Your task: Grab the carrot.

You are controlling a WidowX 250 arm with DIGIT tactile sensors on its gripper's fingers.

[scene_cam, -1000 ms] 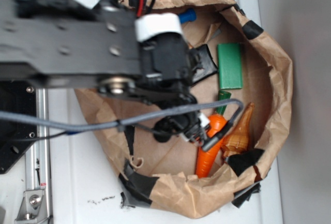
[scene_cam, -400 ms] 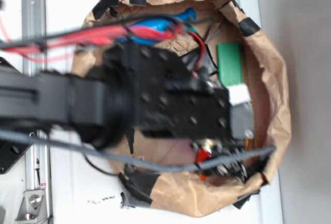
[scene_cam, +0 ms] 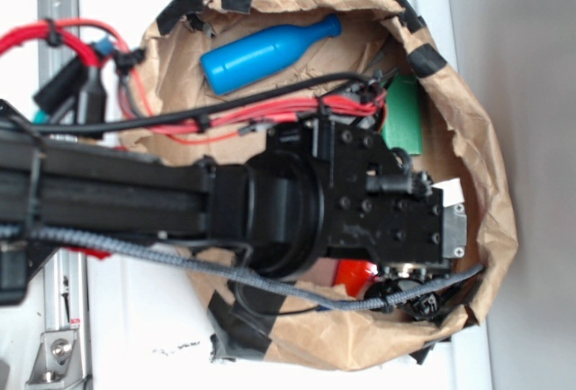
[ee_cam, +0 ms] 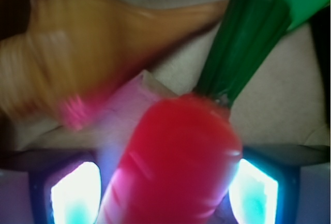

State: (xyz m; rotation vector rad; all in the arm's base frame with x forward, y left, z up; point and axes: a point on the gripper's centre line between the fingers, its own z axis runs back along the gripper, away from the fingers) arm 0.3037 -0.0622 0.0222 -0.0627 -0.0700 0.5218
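The carrot fills the lower middle of the wrist view, reddish orange, with its dark green stem pointing up and right. It lies on the floor of the brown paper bag. My gripper is low over it and open. One glowing fingertip stands left of the carrot with a small gap, and the other sits close against its right side. In the exterior view only a sliver of the carrot shows under the black wrist, which hides my gripper.
A tan spiral seashell lies just beyond the carrot, near the left finger. A green block sits by the stem end. A blue bottle lies at the bag's far side. The crumpled bag wall rises close on the right.
The arm has swung over the bag and come down onto the carrot, now hiding it and the seashell in the exterior view. The blue bottle has come into view.
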